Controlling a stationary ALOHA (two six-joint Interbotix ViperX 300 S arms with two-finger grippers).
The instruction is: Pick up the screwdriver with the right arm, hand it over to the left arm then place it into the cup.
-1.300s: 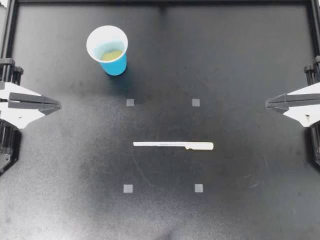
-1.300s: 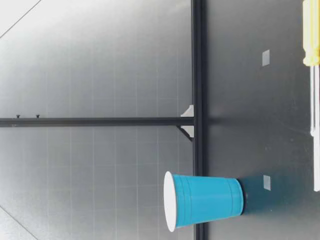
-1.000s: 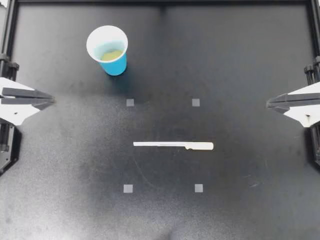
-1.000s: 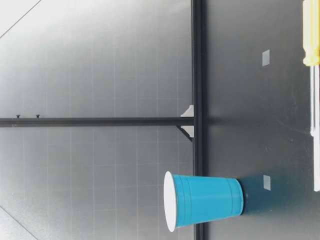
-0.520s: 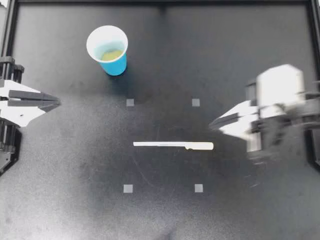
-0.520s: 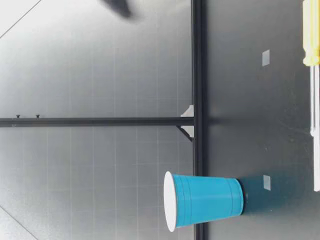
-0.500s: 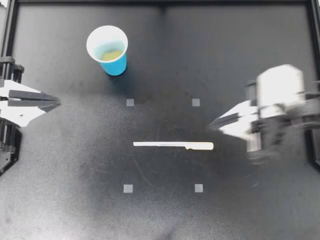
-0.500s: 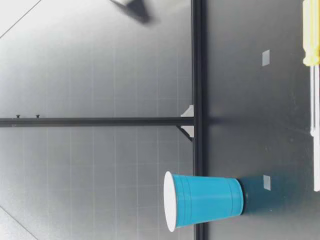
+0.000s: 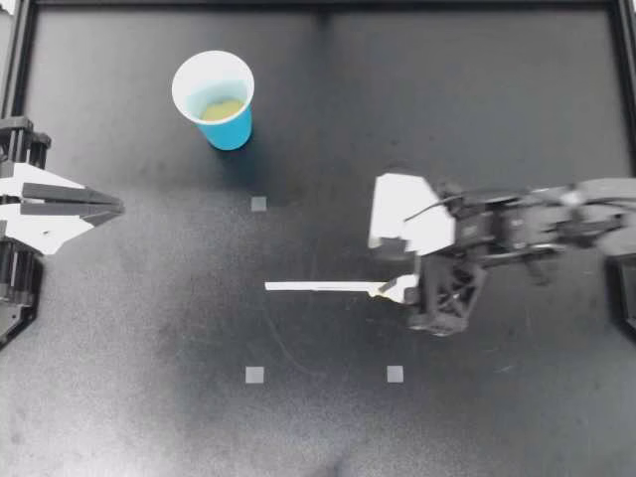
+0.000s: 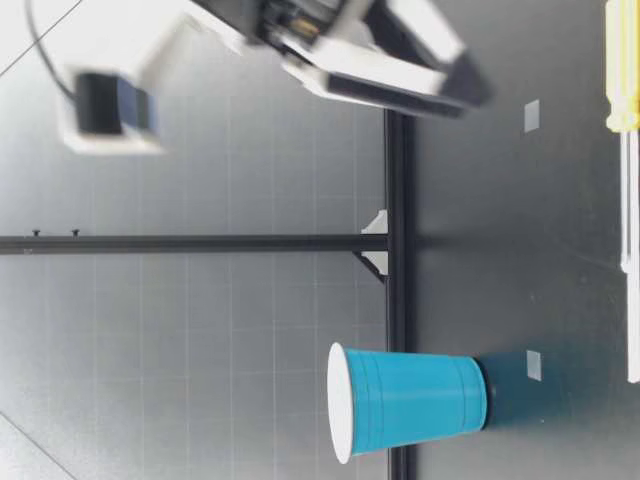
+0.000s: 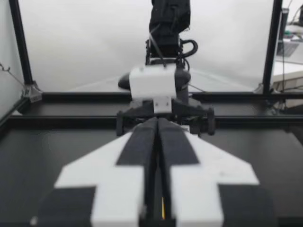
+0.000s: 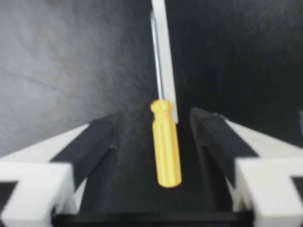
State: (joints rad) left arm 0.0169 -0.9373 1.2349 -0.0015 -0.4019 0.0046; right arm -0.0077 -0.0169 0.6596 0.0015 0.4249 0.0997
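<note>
The screwdriver (image 9: pixel 318 287) lies flat mid-table, thin shaft pointing left, its yellow handle (image 12: pixel 165 144) partly under my right gripper (image 9: pixel 409 291). That gripper hangs over the handle end, open. In the right wrist view the handle sits between its two dark fingers (image 12: pixel 102 142) without touching either. In the low view my right gripper (image 10: pixel 470 92) hovers above the table, farther from that camera than the handle (image 10: pixel 622 65). The blue cup (image 9: pixel 214 99) stands upright at the back left. My left gripper (image 9: pixel 107 207) waits shut and empty at the left edge.
Small grey tape squares (image 9: pixel 258 204) (image 9: pixel 395 374) mark a rectangle around the screwdriver. A black frame rail (image 9: pixel 318 5) runs along the table's far edge. In the left wrist view my right arm (image 11: pixel 161 80) stands beyond the shut fingers (image 11: pixel 142 142).
My right arm swung in from the right edge to above the screwdriver's handle and its fingers opened. The left arm, the cup and the screwdriver stayed put.
</note>
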